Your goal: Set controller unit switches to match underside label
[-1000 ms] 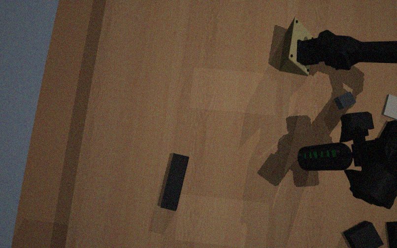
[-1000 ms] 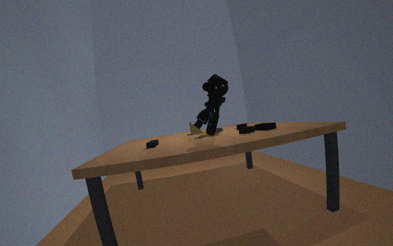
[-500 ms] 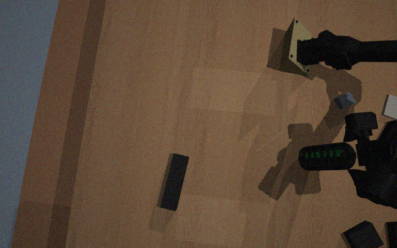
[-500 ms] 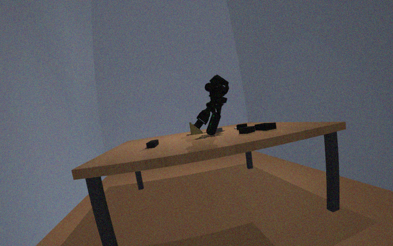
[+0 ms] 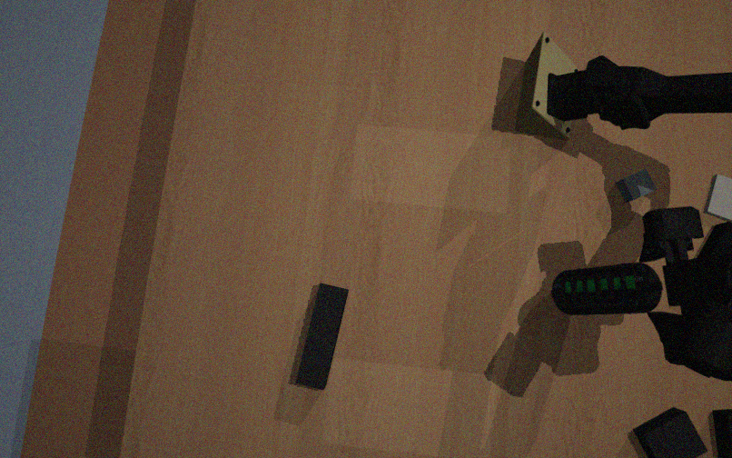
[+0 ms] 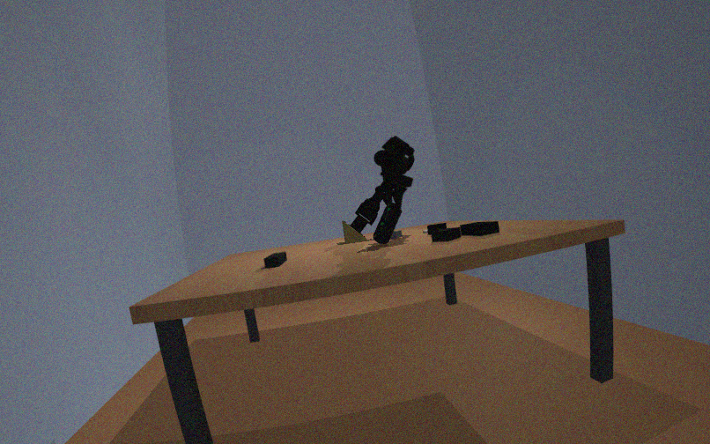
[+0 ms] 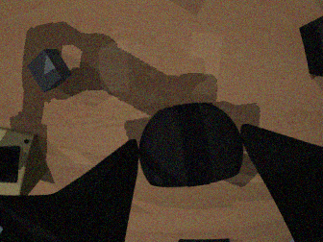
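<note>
The controller unit (image 5: pixel 610 296) (image 6: pixel 386 225) (image 7: pixel 189 158) is dark with rounded ends. My gripper (image 7: pixel 188 138) is shut on it, one fingertip at each side of its near end in the wrist view. In the exterior view the unit hangs steeply tilted below the fingers, its lower end close to the bench (image 6: pixel 303 272); whether it touches is unclear. In the top view a row of green switch parts shows along the unit, but exact switch positions are too dark to read. The label is not readable in any view.
My arm rises from a yellow wedge plate (image 5: pixel 556 59) (image 6: pixel 351 233). A small blue-grey block (image 5: pixel 636 184) (image 7: pixel 49 70) lies near it. A long black block (image 5: pixel 322 335) (image 6: pixel 275 260) lies apart. Dark modules (image 5: pixel 670 434) (image 6: pixel 479 228) and a pale block (image 5: pixel 720 198) lie on the right.
</note>
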